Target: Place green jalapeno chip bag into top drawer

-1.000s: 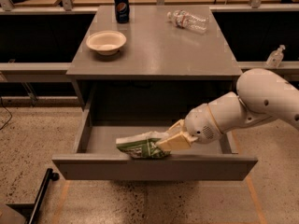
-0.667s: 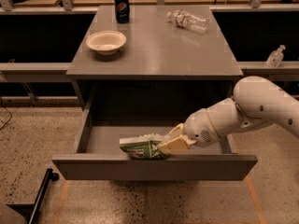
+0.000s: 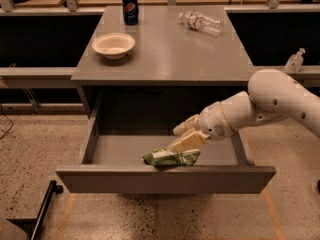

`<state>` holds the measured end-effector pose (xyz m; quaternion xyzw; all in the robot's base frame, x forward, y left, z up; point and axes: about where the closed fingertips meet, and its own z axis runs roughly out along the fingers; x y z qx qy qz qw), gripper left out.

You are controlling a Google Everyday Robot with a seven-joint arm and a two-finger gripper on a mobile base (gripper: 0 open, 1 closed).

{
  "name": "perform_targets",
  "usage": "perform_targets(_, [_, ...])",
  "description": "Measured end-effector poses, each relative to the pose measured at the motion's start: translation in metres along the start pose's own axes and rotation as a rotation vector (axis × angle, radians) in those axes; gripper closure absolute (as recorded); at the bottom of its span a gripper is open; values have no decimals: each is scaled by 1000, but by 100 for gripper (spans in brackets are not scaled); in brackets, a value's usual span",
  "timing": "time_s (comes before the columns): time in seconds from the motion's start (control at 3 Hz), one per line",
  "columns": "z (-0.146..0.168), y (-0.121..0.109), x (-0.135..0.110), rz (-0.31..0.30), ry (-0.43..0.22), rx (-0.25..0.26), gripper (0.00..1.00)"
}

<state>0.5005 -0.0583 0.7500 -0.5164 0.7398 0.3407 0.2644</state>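
Tool over the open top drawer, bag lying inside.

The tool [image 3: 174, 139] hangs above the top drawer [image 3: 165, 180], its fingers spread apart and holding nothing; the lower finger [image 3: 188, 141] touches the green jalapeno chip bag [image 3: 170, 158]. The bag lies flat on the drawer floor against the front panel. On the worktop [image 3: 170, 49] stand a bowl [image 3: 113, 45], a soda can [image 3: 130, 7] and a toppled water bottle [image 3: 201, 22].
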Motion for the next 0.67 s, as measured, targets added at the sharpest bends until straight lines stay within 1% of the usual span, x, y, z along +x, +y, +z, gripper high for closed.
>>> perform_targets(0.33, [-10,-20,-21,-54,-31,44,0])
perform_targets(0.67, [-11,-21,-22,-56,-32,45,0])
